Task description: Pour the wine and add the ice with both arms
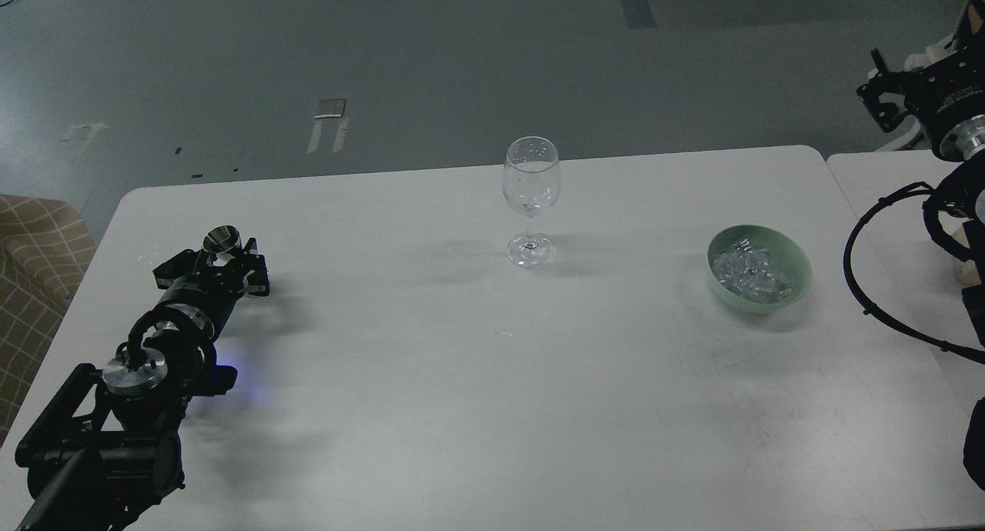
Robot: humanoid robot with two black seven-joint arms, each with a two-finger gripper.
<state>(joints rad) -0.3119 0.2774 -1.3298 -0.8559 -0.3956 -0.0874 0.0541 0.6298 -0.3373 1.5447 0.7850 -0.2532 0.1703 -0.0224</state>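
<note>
A clear stemmed wine glass [530,200] stands upright at the table's far middle. A pale green bowl [800,273] at the right holds a heap of small clear ice cubes [750,275]. My left gripper [219,258] lies low over the table at the left. It seems shut on a small shiny metal cup [222,240] that sticks up between its fingers. My right gripper [885,104] is at the far right edge, above and beyond the table and well away from the bowl. It shows dark and from the side.
The white table [462,377] has a second white table [885,208] butted against its right side. A black cable loop [854,262] of the right arm hangs over that seam near the bowl. A checked chair [31,269] stands at the left.
</note>
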